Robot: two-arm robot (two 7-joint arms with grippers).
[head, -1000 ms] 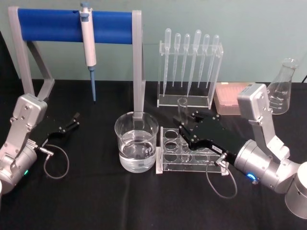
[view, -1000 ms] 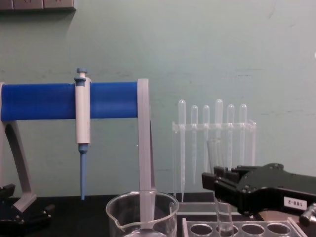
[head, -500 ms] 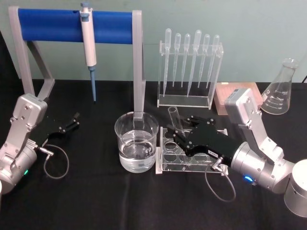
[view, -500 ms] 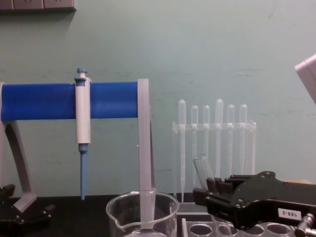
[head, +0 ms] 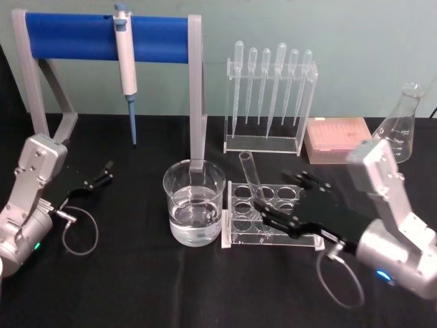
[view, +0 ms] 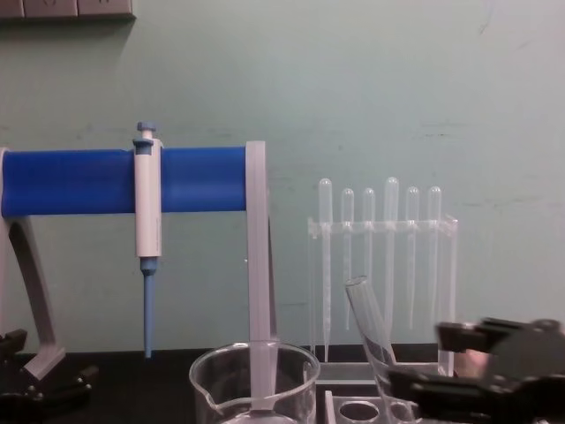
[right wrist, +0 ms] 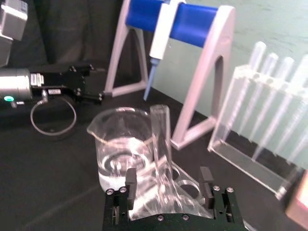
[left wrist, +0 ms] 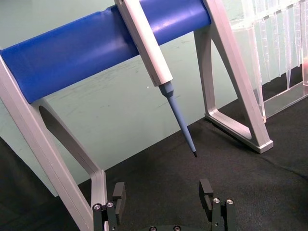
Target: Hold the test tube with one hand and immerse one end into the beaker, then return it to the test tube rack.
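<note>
Test tube leans in 1 rack hole, beaker undipped; your right gripper is opening beside it, so grasp, dip, return remain.

A blue-and-white pipettor hangs tip down from the blue bar of a grey stand at the back left of the black worktop. To its right a clear holder carries six bulb-topped plastic pipettes upright. A pink tip box sits beside it, with a glass conical flask at the far right. A clear rack with round holes lies nearer the front.
</note>
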